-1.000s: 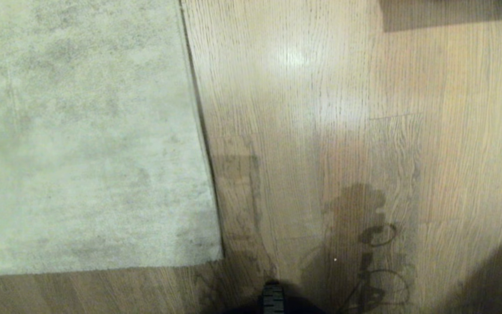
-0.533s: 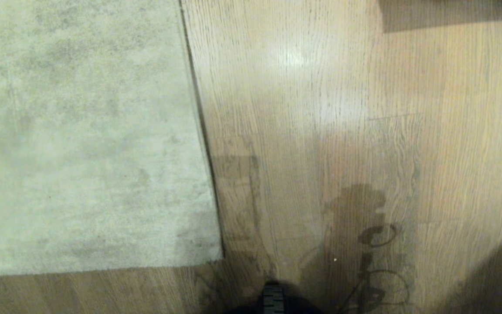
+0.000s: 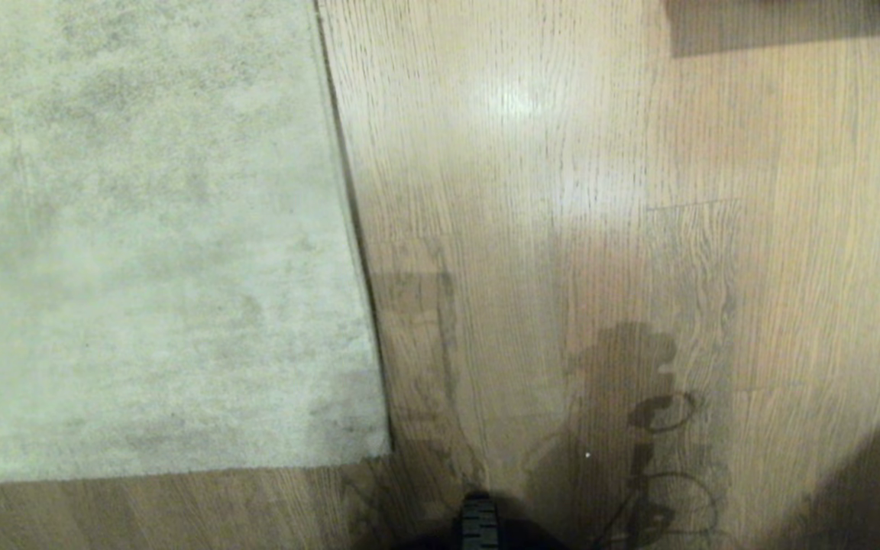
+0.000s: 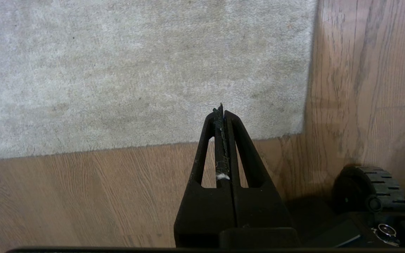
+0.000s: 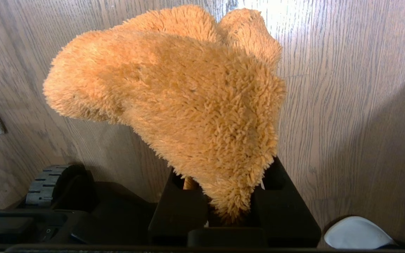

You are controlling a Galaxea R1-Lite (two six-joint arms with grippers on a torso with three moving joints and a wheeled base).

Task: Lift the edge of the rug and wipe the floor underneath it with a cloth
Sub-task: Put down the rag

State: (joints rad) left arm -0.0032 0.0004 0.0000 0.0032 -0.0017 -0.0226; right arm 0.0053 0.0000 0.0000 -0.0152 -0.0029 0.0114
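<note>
**Rug corner lying flat, cloth pinched in the right gripper**

We view 3 frames of one moment. In the head view, the rug (image 3: 142, 244) fills the left part of the scene and lies flat on the floor (image 3: 562, 229). The rug edge (image 3: 352, 229) runs away from the robot as a dark line against the planks and meets the nearer hem at a corner close to the robot's base. A bright glare spot sits on the planks farther out, and soft shadows of the robot fall on the wood nearer in.

In the left wrist view, we see the left gripper (image 4: 222, 110) poised above the floor just short of the rug's near hem — its 2 black jaws pressed together, holding nothing, with only a few lint threads caught along the seam. A black ridged wheel (image 4: 378, 186) of the base shows beside it.

In the right wrist view, the right gripper (image 5: 229, 196) pinches the cloth (image 5: 174, 98) — an orange, fuzzy lump that billows out beyond the jaws above bare floor, well apart from the rug. In the head view, only a sliver of orange shows at the lower right border.
</note>
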